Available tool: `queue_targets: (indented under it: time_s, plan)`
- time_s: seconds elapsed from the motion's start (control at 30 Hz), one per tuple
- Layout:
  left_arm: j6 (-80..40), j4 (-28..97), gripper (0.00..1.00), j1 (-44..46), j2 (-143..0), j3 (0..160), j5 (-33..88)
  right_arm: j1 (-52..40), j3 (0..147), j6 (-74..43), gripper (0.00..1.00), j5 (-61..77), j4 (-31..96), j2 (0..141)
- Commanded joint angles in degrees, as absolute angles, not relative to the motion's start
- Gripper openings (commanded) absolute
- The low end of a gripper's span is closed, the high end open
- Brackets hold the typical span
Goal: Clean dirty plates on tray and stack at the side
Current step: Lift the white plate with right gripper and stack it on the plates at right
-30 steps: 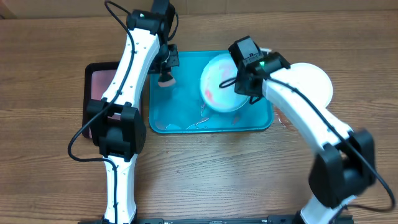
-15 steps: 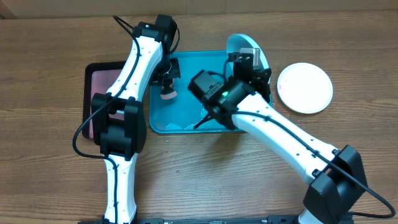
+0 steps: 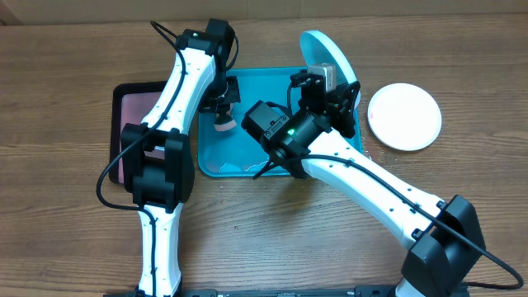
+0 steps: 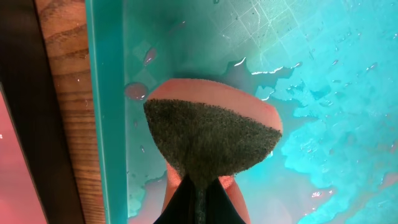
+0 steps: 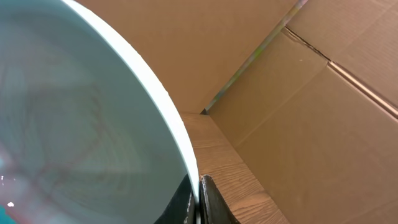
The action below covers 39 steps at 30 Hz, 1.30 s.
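Blue plate tipped up, sponge waiting over the tray.

The right hand point(image 3: 324, 92) is clamped on the rim of the light blue plate point(image 3: 323, 51), holding it steeply tilted above the far right of the teal tray point(image 3: 247, 161). The left hand point(image 3: 219, 106) is closed on a sponge point(image 3: 223, 124) over the tray's wet left side, apart from the plate. A white plate point(image 3: 404, 115) lies on the desk point(image 3: 272, 239) to the right. The next move likely calls for lowering the plate.
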State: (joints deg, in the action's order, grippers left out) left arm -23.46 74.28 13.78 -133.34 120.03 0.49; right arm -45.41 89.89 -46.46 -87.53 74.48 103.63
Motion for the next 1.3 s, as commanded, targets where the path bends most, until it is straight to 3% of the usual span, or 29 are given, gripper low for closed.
queue_targets:
  time_s: [0.0, 0.47, 1.07, 1.27]
  plan:
    - [-22.8, 74.3, 0.04, 14.0, -134.0, 120.0, 1.4, -45.4, 90.5, -47.8, 0.04, -90.1, 74.3, 100.9]
    - [-22.8, 74.2, 0.04, 14.0, -134.0, 120.0, 1.4, -45.2, 90.5, -48.3, 0.04, -85.8, 74.3, 100.7]
    - [-22.8, 74.2, 0.04, 14.0, -134.0, 120.0, 1.4, -37.9, 90.0, -48.2, 0.04, -48.7, 71.1, 101.3]
    - [-22.7, 74.2, 0.04, 14.0, -134.0, 120.0, 1.4, -33.1, 90.0, -40.7, 0.04, -33.3, 67.4, 102.1]
